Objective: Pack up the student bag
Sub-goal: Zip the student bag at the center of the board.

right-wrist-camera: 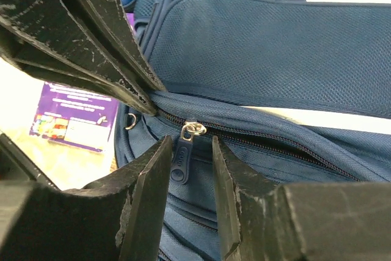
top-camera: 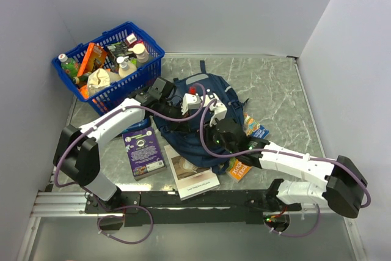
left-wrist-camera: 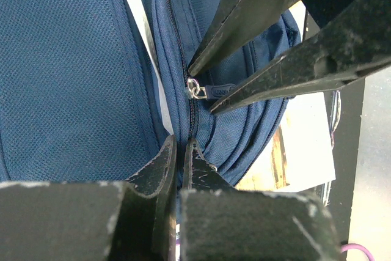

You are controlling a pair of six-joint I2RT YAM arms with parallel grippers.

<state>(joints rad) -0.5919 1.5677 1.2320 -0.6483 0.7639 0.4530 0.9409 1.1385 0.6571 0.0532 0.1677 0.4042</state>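
Not much of the packing is done, by the look of it. The bag (top-camera: 211,87) lies flat in the middle of the table (top-camera: 275,84), under both sets of jaws, and the zip they are working at looks closed on either side of the slider. Nothing I can see has gone in. The purple book (top-camera: 143,151) and the white book (top-camera: 192,175) lie on the table beside the bag, and the basket (top-camera: 128,87) is full. So my guess is that this is the opening step, with all the loading left to do.

The left gripper (left-wrist-camera: 181,151) has its jaws pressed together on a fold of bag fabric right at the zip line, pinning it. The zip pull (right-wrist-camera: 181,163) sits just beyond those tips. The right gripper (right-wrist-camera: 190,145) comes in from the opposite side with its jaws apart, one finger on each side of the pull. There is a small gap on both sides, so it straddles the tab without gripping it.

The left arm reaches across from its base with the elbow raised, wrist tipped down onto the bag. The right arm lies low, its forearm stretched in toward the bag's near side. The two sets of fingertips almost meet over the slider.
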